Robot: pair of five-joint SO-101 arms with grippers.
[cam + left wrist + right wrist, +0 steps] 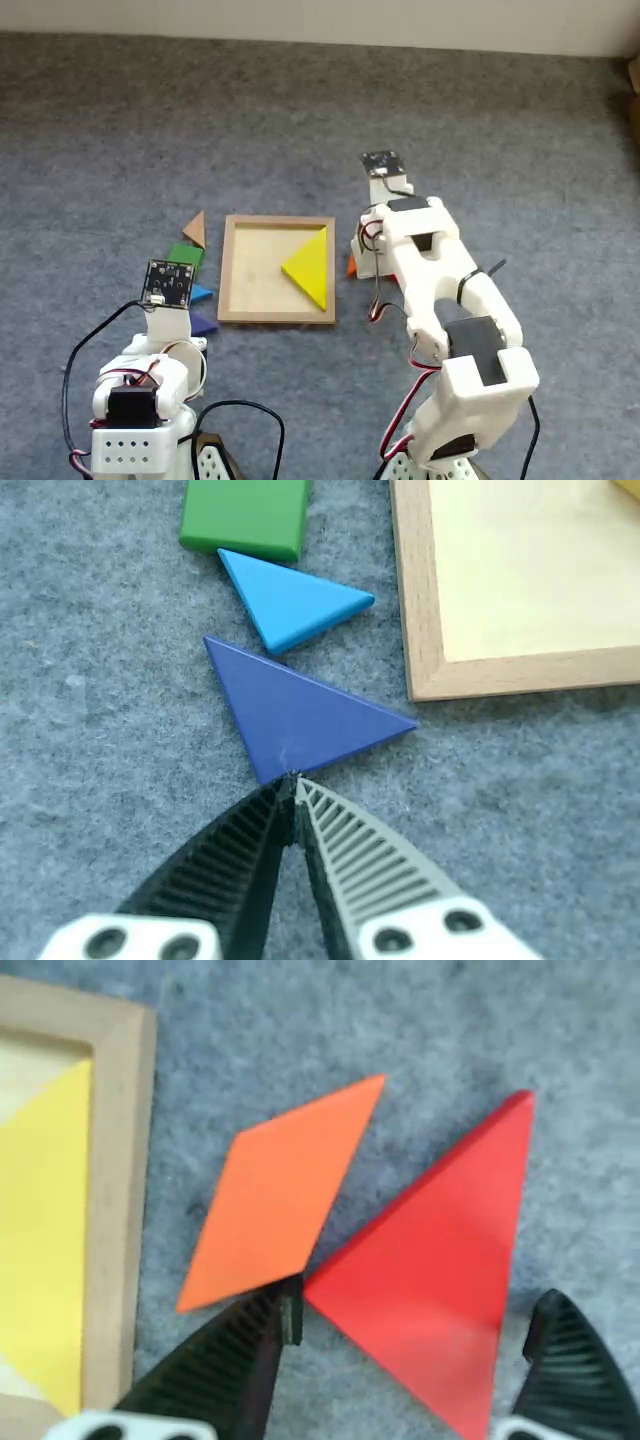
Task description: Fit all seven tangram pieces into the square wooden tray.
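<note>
The square wooden tray [228,270] lies near the middle of the grey, felt-like surface [480,130]. One piece is inside it: a large yellow triangle [310,268] set against the tray's right wall, its long edge along that wall and its point towards the middle. The rest of the tray floor is bare wood.

Four pieces lie in a line just outside the tray's left wall. Farthest from the arms is a tan triangle [195,229], followed by a green square [245,515], a light blue triangle [290,605] and a dark blue triangle [295,715]. The green square and the light blue triangle touch or nearly touch at a corner, and so do the two blue triangles. The dark blue triangle sits beside the tray's near left corner, apart from the wood.

The left pincer [293,788] is low over the surface with its fingers pressed together. Their joined tips are at the near corner of the dark blue triangle, and they grip nothing.

Just beyond the tray's right wall lie an orange parallelogram [275,1205] and a red triangle [440,1290], which meet at one corner. The right pincer [418,1325] is spread wide across the red triangle. One finger is at the corner where the two pieces meet, and the other is past the triangle's far edge. It holds nothing.
</note>
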